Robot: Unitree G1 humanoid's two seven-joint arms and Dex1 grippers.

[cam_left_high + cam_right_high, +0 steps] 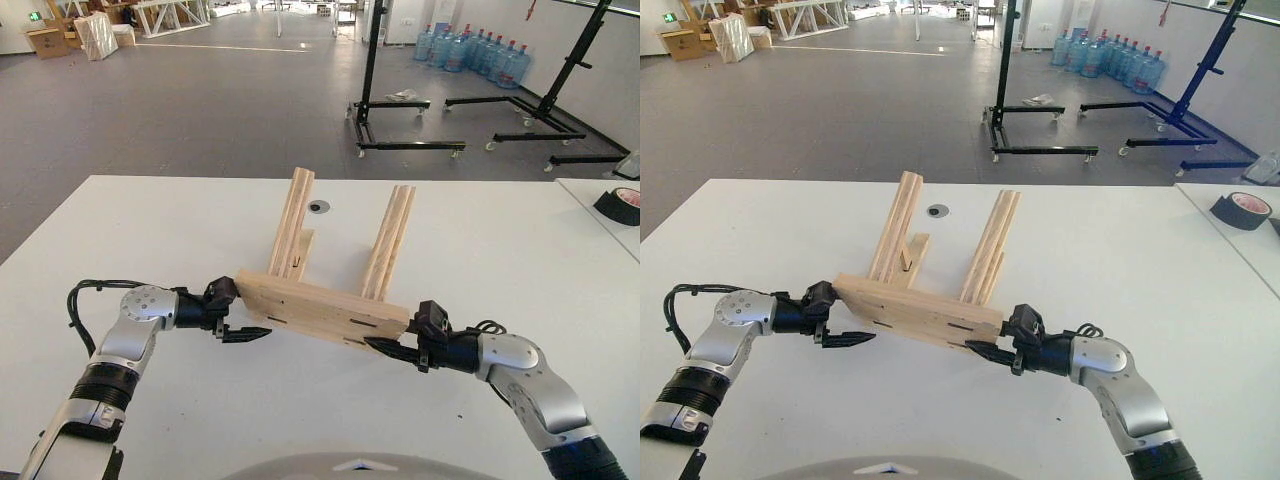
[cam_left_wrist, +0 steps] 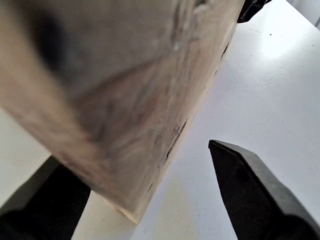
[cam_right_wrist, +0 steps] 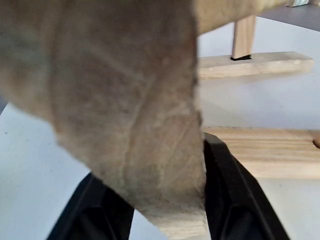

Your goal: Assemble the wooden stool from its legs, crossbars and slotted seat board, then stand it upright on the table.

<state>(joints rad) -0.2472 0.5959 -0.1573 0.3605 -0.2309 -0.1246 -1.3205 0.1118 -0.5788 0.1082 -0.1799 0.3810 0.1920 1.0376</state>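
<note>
Stool (image 1: 335,265) lies on its side mid-table (image 1: 150,220), legs (image 1: 292,215) pointing away. R gripper (image 1: 393,338) clamps the seat board (image 1: 320,308). L gripper (image 1: 241,318) straddles the opp. corner, fingers apart, prob. ready to tip it upright.

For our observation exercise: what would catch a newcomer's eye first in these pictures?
A wooden stool lies on its side on the white table, seat board toward the robot, legs pointing away. The left hand straddles the board's left end, open; the right hand clamps its right end.

I see bright, even light over the white table (image 1: 150,230), faint soft shadows under the stool (image 1: 320,308), and glare nearby in the left wrist view.
</note>
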